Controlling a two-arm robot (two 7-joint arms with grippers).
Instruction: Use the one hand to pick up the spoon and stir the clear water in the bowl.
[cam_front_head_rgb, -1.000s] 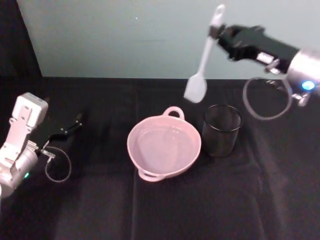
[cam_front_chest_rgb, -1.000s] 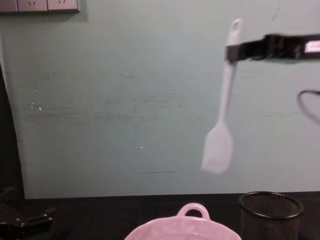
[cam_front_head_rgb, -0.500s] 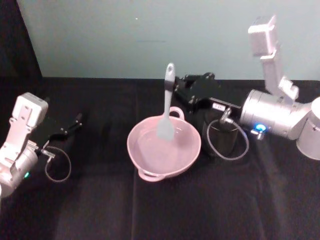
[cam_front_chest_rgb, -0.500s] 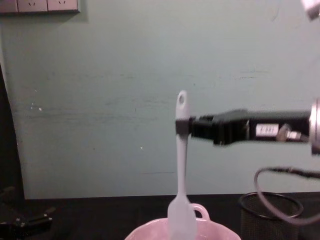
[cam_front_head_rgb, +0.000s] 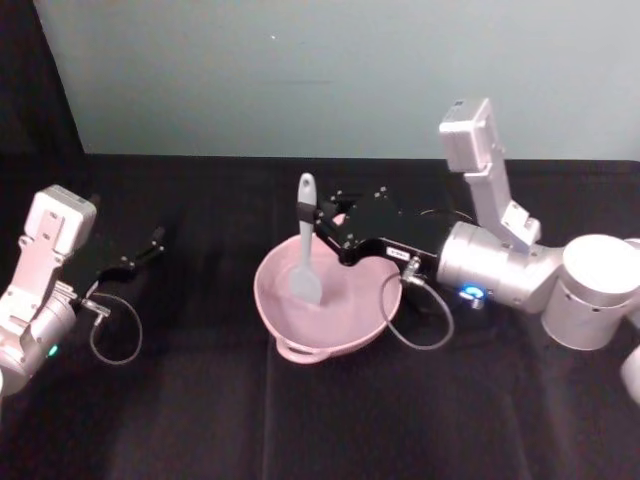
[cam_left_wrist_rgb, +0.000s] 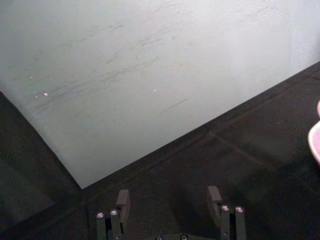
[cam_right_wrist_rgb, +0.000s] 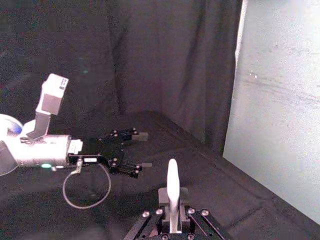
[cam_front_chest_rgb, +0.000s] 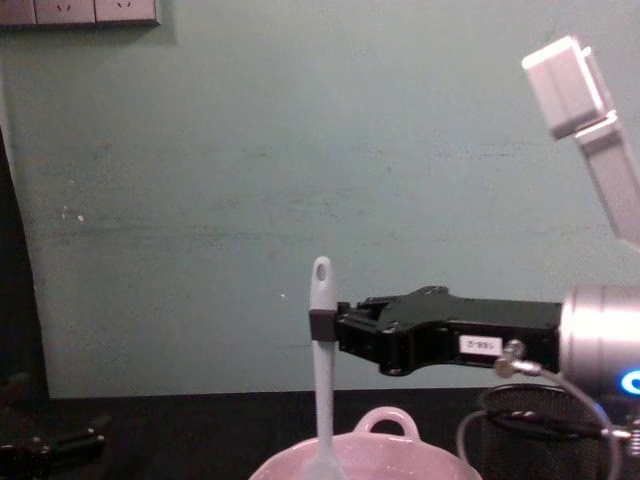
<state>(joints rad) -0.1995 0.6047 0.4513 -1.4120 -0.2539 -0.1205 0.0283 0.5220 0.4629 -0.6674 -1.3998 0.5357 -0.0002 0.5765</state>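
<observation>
The spoon (cam_front_head_rgb: 304, 240) stands upright, blade down inside the bowl (cam_front_head_rgb: 268, 312) where the clear water (cam_front_head_rgb: 340, 300) lies, placed for stirring. The right claw (cam_front_head_rgb: 318, 228) clamps the handle just below its hole, reaching sideways over the rim. The left claw (cam_front_head_rgb: 140, 255) sits idle, spread open and empty, well apart over the table (cam_front_head_rgb: 300, 420).
</observation>
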